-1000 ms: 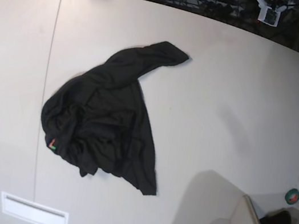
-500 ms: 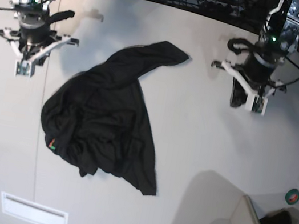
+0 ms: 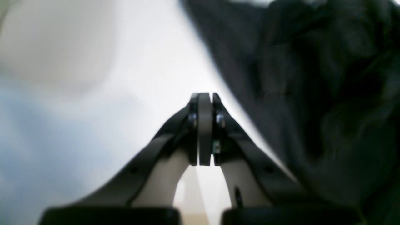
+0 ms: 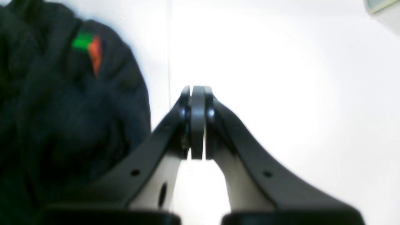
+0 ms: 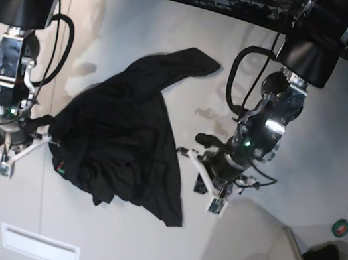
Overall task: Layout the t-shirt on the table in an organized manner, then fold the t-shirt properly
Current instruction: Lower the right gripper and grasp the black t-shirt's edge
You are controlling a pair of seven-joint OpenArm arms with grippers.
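While crumpled, the t-shirt (image 5: 126, 135) lies between grippers — both closed.

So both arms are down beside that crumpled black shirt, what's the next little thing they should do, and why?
Probably open both end effectors. The left end effector and right end effector are shut, holding nothing, each beside the shirt, which lies bunched on the table. Open jaws could then take an edge to spread it.

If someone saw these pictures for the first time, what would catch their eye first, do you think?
The crumpled black t-shirt heaped mid-table, one sleeve flung toward the far edge. Then the two arms flanking it: the right gripper and the left gripper, both shut and empty, low over the table beside the cloth.
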